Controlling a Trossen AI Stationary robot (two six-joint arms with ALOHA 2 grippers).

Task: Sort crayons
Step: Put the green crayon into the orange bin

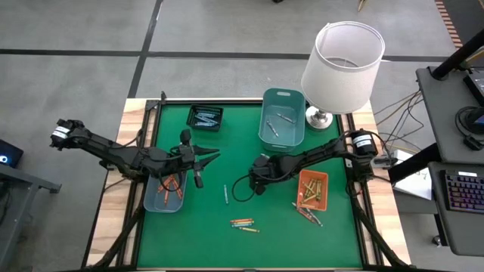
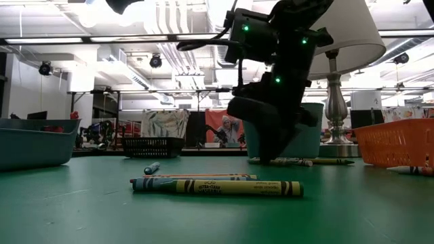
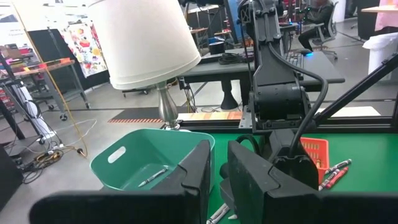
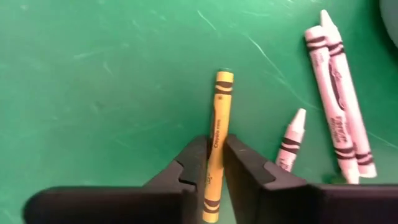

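Note:
My right gripper (image 4: 214, 140) points steeply down at the middle of the green mat (image 1: 227, 136), shut on a yellow crayon (image 4: 217, 118). Beside it lie two white crayons (image 4: 339, 93) and a shorter white one (image 4: 291, 140). More crayons (image 1: 242, 223) lie near the front edge, and a single grey-blue one (image 1: 225, 194) left of the gripper. My left gripper (image 1: 214, 156) hovers level over the mat, past the blue tray (image 1: 151, 202), with its fingers close together and nothing between them. My right gripper pinches the yellow crayon's two long sides (image 4: 213, 163) between its two fingers, toward one end of the stick. The fingers come from above, slanting down. The crayon's other end (image 4: 224, 78) sticks out past the fingertips and seems to lie on the mat.
An orange tray (image 1: 322, 198) with crayons sits right of my right gripper. A teal bin (image 1: 282, 134) and a lamp (image 1: 344, 60) stand at the back right. A black tray (image 1: 204, 125) is at the back left. The blue tray holds reddish crayons.

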